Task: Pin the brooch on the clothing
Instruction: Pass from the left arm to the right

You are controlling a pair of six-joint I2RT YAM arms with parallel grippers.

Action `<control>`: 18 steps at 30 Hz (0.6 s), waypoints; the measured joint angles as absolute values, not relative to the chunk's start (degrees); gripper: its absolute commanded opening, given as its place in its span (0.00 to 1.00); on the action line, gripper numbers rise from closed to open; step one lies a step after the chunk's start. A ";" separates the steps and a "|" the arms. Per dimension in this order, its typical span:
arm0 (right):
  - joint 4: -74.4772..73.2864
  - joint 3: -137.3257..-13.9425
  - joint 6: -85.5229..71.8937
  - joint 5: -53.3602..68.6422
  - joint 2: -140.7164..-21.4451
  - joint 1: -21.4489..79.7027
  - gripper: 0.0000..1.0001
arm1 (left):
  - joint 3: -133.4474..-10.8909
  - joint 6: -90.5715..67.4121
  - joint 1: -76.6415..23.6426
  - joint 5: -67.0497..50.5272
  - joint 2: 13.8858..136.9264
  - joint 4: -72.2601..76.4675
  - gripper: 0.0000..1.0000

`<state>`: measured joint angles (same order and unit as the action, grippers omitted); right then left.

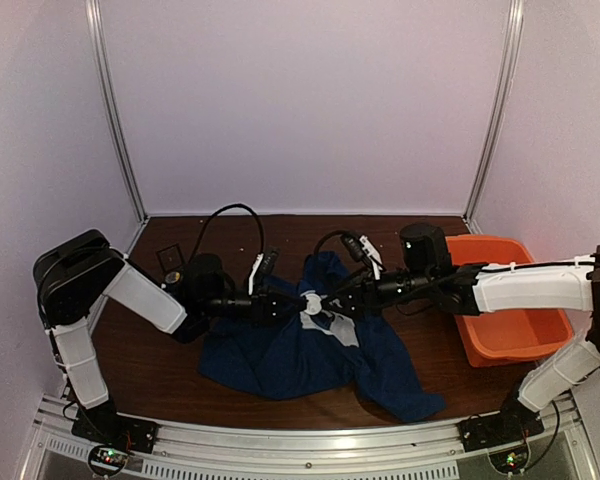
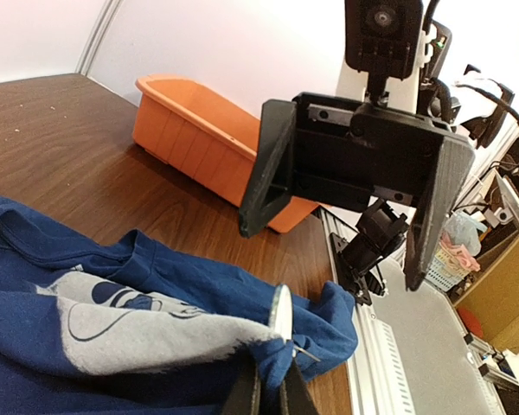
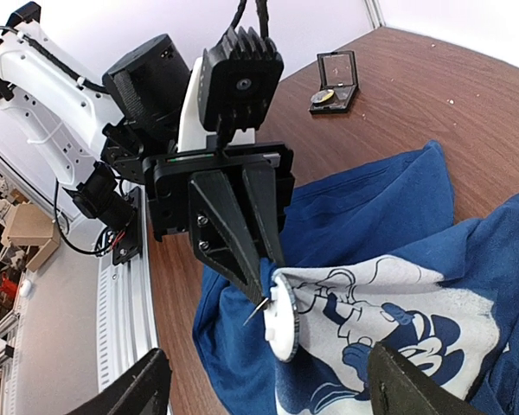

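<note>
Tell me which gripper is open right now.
The right gripper: its jaws stand wide apart, holding nothing. The left gripper is shut, pinching the shirt by the brooch.

From above, the brooch [image 1: 311, 300] is a pale speck, its face and pin too small to read. The left pincer [image 2: 272, 380] is cut off by the bottom edge of its own wrist view; so is the right pincer [image 3: 277, 385]. The T-shirt [image 3: 398, 216] runs out of both wrist views. What lies in the open black box [image 3: 335, 82] is too small to identify.
</note>
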<state>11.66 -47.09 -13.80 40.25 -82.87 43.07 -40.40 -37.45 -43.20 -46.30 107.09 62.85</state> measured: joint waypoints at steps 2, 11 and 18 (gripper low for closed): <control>14.41 -46.19 -14.35 39.59 -82.89 43.07 0.79 | -39.77 -38.57 -43.46 -45.52 107.09 64.25 0.00; 28.12 -38.92 -15.97 37.95 -81.87 43.03 0.81 | -38.39 -41.21 -43.57 -42.94 107.09 67.68 0.00; 29.89 -38.02 -14.83 35.88 -79.20 43.03 0.81 | -38.35 -41.74 -43.62 -41.47 107.09 67.75 0.00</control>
